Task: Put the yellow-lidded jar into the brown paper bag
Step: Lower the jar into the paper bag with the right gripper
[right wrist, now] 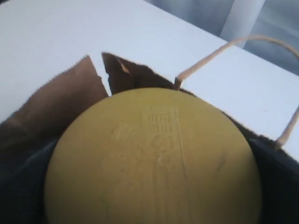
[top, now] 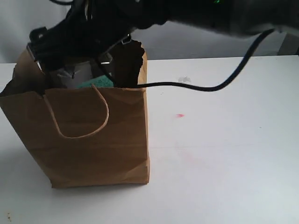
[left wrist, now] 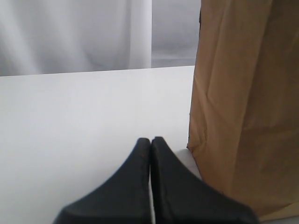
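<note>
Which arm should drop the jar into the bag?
Right. The right gripper holds the yellow-lidded jar at the brown paper bag's open top. The left gripper is shut, empty, beside the bag.

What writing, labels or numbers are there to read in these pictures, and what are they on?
Nothing here can be read.
Top of the jar: a raised, embossed patch, too faint and blurred to read.
Teal label: only a sliver shows above the front edge of the bag; no letters legible.
Bag: plain brown paper, no print in view.
</note>
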Robot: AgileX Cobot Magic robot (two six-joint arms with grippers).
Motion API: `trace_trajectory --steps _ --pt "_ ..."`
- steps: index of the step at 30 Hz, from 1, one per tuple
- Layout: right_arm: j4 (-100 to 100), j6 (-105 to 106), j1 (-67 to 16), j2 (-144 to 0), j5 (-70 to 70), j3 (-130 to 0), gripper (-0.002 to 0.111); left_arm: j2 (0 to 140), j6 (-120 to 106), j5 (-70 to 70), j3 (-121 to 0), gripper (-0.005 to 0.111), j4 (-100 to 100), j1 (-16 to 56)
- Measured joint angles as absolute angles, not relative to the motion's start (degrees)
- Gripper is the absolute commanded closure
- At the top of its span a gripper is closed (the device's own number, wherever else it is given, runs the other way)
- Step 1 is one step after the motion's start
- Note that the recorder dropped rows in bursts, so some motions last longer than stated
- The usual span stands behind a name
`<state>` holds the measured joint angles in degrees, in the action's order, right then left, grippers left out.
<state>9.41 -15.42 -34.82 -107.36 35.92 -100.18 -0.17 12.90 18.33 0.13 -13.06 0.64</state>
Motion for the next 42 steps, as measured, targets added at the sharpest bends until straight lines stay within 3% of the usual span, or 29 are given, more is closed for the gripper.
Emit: trace_trajectory --steps 39,42 --pt "7.45 -16.59 -33.06 -121.33 36.79 -100.91 0.108 -0.17 12.9 18.33 0.13 0.106 -13.06 0.64" --pt "7.45 -16.56 -33.06 -121.33 36.79 -100.91 0.103 -0.17 12.9 18.33 0.13 0.106 -13.06 0.64"
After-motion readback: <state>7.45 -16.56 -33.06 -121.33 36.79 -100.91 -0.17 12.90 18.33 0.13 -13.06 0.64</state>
